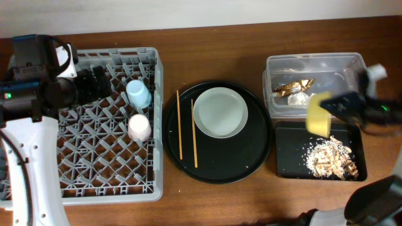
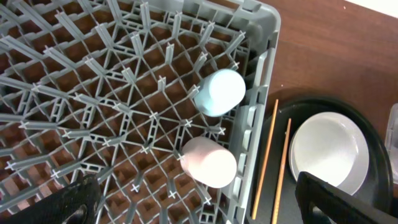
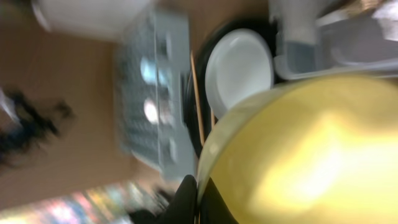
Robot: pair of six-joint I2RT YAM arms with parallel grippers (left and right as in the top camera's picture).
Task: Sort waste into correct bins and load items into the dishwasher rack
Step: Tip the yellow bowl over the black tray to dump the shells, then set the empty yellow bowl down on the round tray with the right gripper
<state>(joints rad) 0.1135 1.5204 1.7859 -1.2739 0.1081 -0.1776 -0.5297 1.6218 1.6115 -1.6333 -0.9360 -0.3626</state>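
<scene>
**Right gripper [image 1: 334,104] clamped on the rim of the yellow bowl [image 1: 319,115], held on edge above the bins.**
The bowl hangs over the boundary between the clear plastic tub [image 1: 352,61] and the black rectangular tray [image 1: 287,154]. The tub holds the gold foil wrapper [image 1: 294,86] and white tissue [image 1: 300,98], and the tray holds food scraps [image 1: 330,158]. The left gripper [image 1: 95,83] is over the dishwasher rack [image 1: 94,169] with its jaws wide apart. The light-blue cup [image 2: 219,92] and pink cup [image 2: 208,162] sit in the rack. The plate [image 1: 220,113] and chopsticks [image 1: 179,125] lie on the round black tray [image 1: 251,163].
</scene>
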